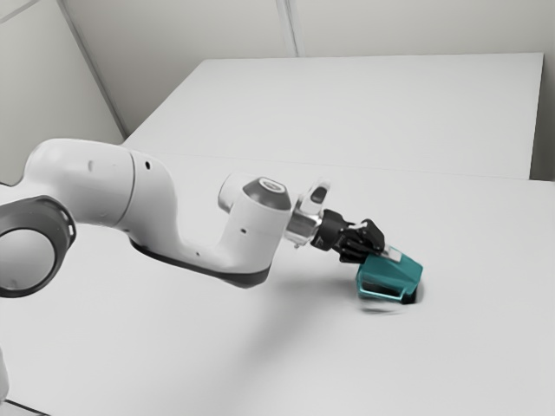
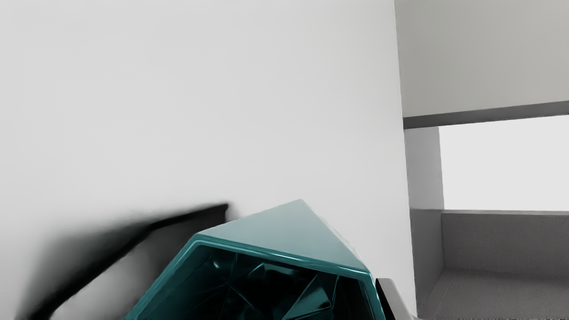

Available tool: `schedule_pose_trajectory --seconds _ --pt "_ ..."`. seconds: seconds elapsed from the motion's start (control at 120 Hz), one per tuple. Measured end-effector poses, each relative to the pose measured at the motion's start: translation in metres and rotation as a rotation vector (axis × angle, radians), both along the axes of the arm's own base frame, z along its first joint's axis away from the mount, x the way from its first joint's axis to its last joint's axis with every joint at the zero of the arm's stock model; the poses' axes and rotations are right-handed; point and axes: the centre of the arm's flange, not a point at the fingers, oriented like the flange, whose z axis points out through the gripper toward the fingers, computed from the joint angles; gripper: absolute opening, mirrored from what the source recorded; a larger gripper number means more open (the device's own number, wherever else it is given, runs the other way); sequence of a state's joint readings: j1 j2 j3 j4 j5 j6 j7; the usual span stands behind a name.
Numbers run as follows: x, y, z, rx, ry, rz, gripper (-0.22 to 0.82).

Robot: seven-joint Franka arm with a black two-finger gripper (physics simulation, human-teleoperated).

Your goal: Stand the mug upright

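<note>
Teal mug (image 1: 395, 271) with flat, faceted walls, tipped well off upright above a plain white worktop (image 1: 486, 364). Its mouth faces the black two-finger gripper (image 1: 383, 251); its base points away, toward the exterior view's right. A dark patch lies at its low corner; whether that corner touches the worktop cannot be told. The gripper is at the mug's upper side, near the mouth; it has hold of the mug, though how far open it is cannot be told. The white jointed arm (image 1: 156, 204) reaches in from the exterior view's left.

Handling: the body is probably stiff and fairly light; its glossy surface may slip, and it may chip if dropped. A wall near the rim (image 2: 284, 256) offers a flat, firm hold.

Comparison of views: the exterior view gives the angular loop handle (image 1: 381, 297) on the mug's low side and the overall tilt. The wrist view looks into the dark hollow (image 2: 249, 289) and gives a looped shadow (image 2: 146, 229) beside the mug.
</note>
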State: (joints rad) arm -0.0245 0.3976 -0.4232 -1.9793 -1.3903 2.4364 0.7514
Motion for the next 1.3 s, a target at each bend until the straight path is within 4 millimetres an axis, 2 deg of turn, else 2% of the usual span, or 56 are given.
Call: schedule_pose_trajectory --seconds 0.208,0.458,0.55,0.617,0.808,0.95,1.3 --pt "0.0 0.009 0.048 0.073 -0.13 -0.049 -0.15" --pt "-0.006 0.083 0.094 0.524 -0.303 -0.245 -0.15" --pt "-0.007 0.108 0.114 0.694 -0.328 -0.295 -0.15" --pt "-0.008 0.124 0.121 0.796 -0.315 -0.321 -0.15" --pt "-0.012 0.157 0.121 0.973 -0.213 -0.315 -0.15" --pt "-0.02 0.176 0.11 1.043 -0.135 -0.269 -0.15" --pt "-0.027 0.203 0.08 1.09 -0.028 -0.124 -0.15"
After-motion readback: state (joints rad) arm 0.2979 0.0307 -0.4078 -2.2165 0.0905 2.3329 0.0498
